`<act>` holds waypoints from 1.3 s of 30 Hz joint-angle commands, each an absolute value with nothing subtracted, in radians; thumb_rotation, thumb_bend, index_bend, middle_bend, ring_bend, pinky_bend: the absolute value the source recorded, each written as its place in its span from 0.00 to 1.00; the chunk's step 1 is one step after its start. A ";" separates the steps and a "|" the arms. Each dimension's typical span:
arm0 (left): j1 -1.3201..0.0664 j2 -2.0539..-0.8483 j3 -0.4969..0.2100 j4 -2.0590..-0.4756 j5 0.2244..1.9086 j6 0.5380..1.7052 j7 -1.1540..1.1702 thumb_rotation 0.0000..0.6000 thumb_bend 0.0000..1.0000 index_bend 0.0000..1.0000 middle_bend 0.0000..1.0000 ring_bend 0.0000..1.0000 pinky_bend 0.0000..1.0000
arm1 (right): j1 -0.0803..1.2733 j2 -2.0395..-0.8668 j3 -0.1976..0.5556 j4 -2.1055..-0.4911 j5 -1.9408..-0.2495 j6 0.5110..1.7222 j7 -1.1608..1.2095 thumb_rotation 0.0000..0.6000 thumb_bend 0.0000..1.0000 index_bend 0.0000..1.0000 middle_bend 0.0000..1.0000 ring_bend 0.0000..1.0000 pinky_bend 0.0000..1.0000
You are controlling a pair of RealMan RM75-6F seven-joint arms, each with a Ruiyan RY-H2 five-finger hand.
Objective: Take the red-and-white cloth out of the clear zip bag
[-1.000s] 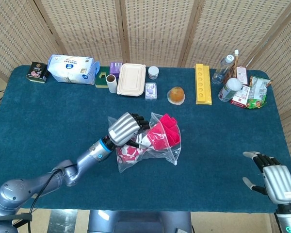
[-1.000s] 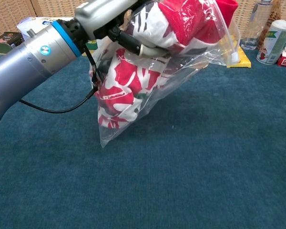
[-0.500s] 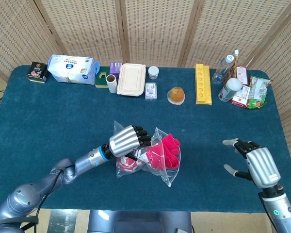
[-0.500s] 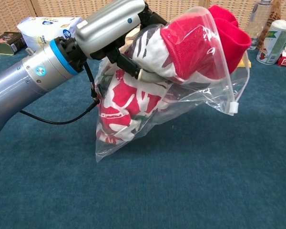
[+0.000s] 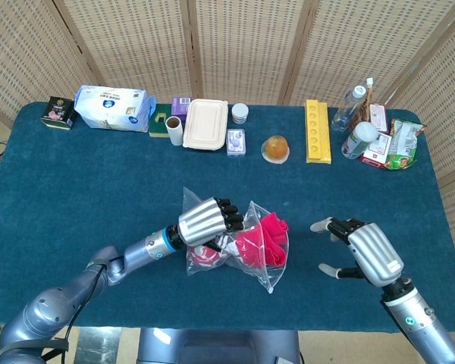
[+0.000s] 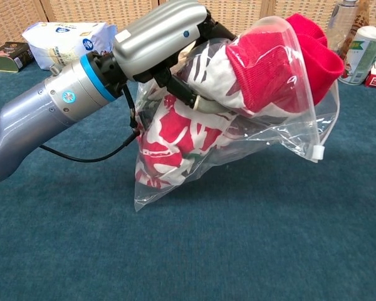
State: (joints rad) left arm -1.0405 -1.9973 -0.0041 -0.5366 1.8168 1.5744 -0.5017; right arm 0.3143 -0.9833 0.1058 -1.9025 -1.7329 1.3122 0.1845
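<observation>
Chest view, nearest the camera: the left hand [image 6: 166,34] grips the clear zip bag [image 6: 250,135] from above, fingers curled into its upper side, and the bag hangs tilted with its lower corner pointing down at the blue tablecloth [image 6: 238,251]; whether that corner touches the cloth is hard to tell. The red-and-white cloth [image 6: 175,135] is bunched inside the bag, patterned part low and to the left, plain red part pushed up toward the bag's open mouth on the right, where the white zip slider [image 6: 318,152] hangs at the edge. In the head view the bag [image 5: 269,267] sits near the table's front edge, and the right hand [image 5: 364,249] hovers to the right of it, apart from it, fingers spread and holding nothing. Well behind the bag, along the far edge, stand a tissue pack [image 5: 114,108], a beige lidded box [image 5: 205,123], a yellow tray [image 5: 317,130] and a water bottle [image 5: 348,108].
</observation>
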 commanded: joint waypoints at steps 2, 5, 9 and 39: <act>-1.054 -2.014 -0.008 -0.517 1.818 1.583 -0.489 1.00 0.33 0.82 0.68 0.64 0.67 | 0.340 -0.997 0.109 -1.931 -1.704 1.272 0.169 1.00 0.16 0.33 0.40 0.53 0.51; -1.062 -2.021 -0.007 -0.504 1.818 1.583 -0.486 1.00 0.32 0.82 0.68 0.64 0.66 | 0.354 -1.006 0.112 -1.945 -1.686 1.252 0.149 0.98 0.16 0.33 0.40 0.53 0.51; -1.072 -2.029 -0.009 -0.494 1.815 1.583 -0.482 1.00 0.32 0.82 0.68 0.64 0.66 | 0.370 -1.011 0.120 -1.965 -1.661 1.232 0.131 0.92 0.15 0.32 0.40 0.53 0.51; -1.124 -2.084 -0.014 -0.449 1.787 1.551 -0.447 1.00 0.34 0.82 0.68 0.64 0.65 | 0.461 -1.075 0.150 -2.044 -1.523 1.141 -0.075 0.91 0.15 0.31 0.38 0.54 0.58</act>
State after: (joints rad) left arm -1.1233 -2.0830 -0.0130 -0.4495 1.7882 1.5514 -0.4478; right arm 0.4580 -1.0687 0.1521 -2.0404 -1.5279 1.1442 -0.0651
